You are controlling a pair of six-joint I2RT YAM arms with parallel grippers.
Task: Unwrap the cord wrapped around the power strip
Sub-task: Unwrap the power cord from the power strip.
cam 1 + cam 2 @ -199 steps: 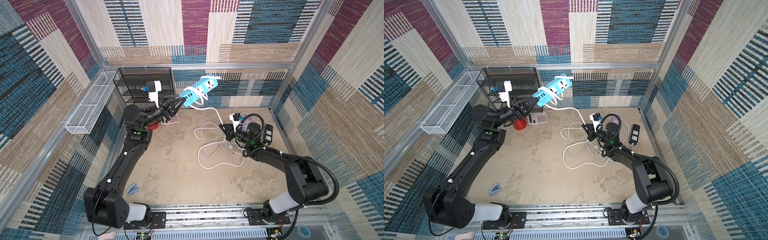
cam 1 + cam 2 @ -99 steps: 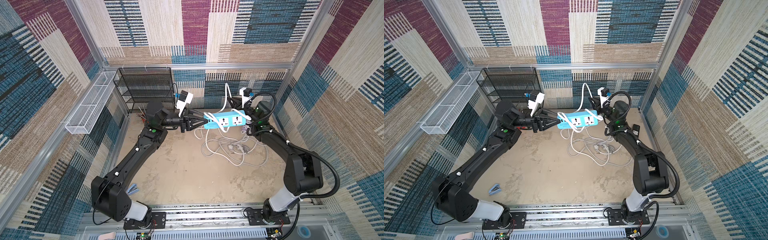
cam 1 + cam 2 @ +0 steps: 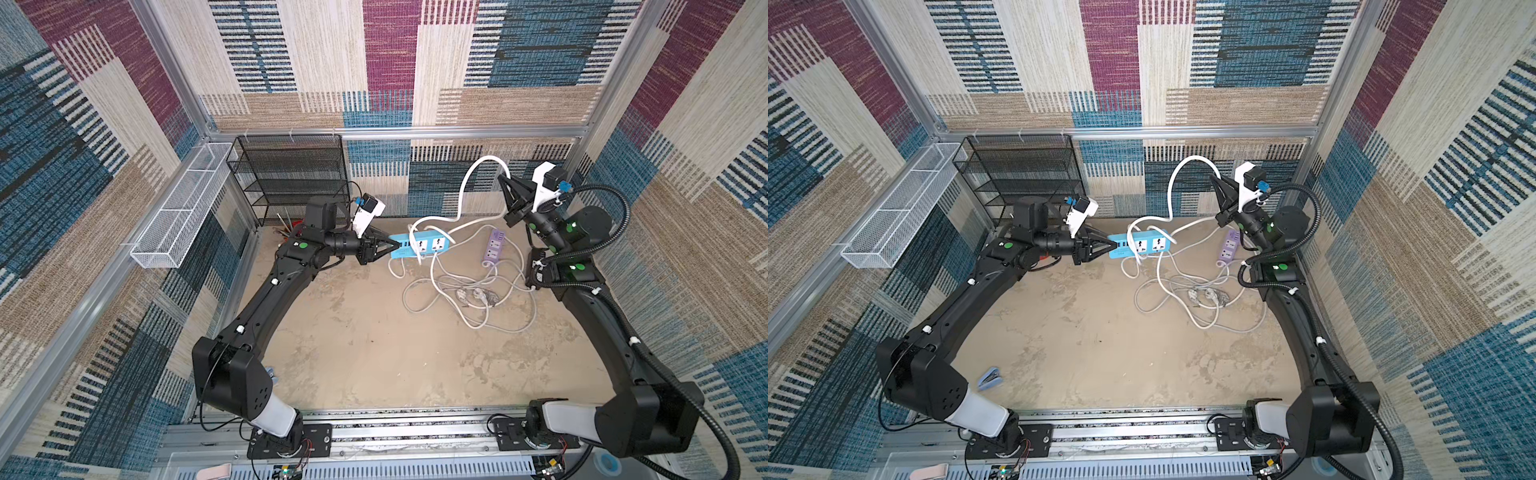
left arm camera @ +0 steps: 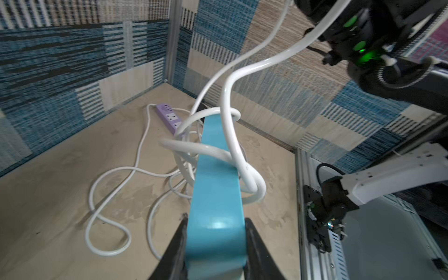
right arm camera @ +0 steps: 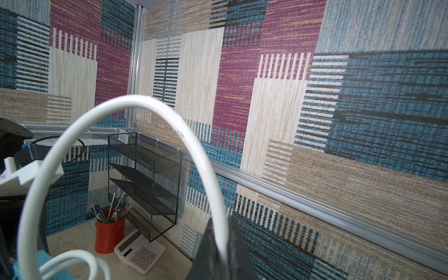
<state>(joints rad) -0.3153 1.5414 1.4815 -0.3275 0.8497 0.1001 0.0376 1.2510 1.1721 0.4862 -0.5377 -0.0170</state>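
The light blue power strip (image 3: 419, 245) (image 3: 1140, 245) is held level above the floor near the back. My left gripper (image 3: 395, 248) (image 3: 1113, 246) (image 4: 214, 220) is shut on its left end, black fingers (image 4: 179, 242) pressing both sides. The white cord (image 4: 228, 101) still loops around the strip's middle (image 4: 215, 194) and rises in a tall arch (image 3: 469, 183) (image 3: 1173, 178) (image 5: 145, 101). My right gripper (image 3: 500, 176) (image 3: 1212, 176) (image 5: 220, 218) is raised at the back right, shut on that cord.
A purple power strip (image 3: 494, 247) (image 4: 168, 116) lies on the floor among loose white cords (image 3: 465, 291). A black mesh shelf (image 3: 291, 174), red pen cup (image 5: 109, 230) and calculator (image 5: 139, 252) stand at the back left. A white wire basket (image 3: 183, 208) hangs on the left wall.
My left gripper brought the strip down from high at the back to mid-height. My right gripper rose higher, pulling the cord up into an arch at the back right.
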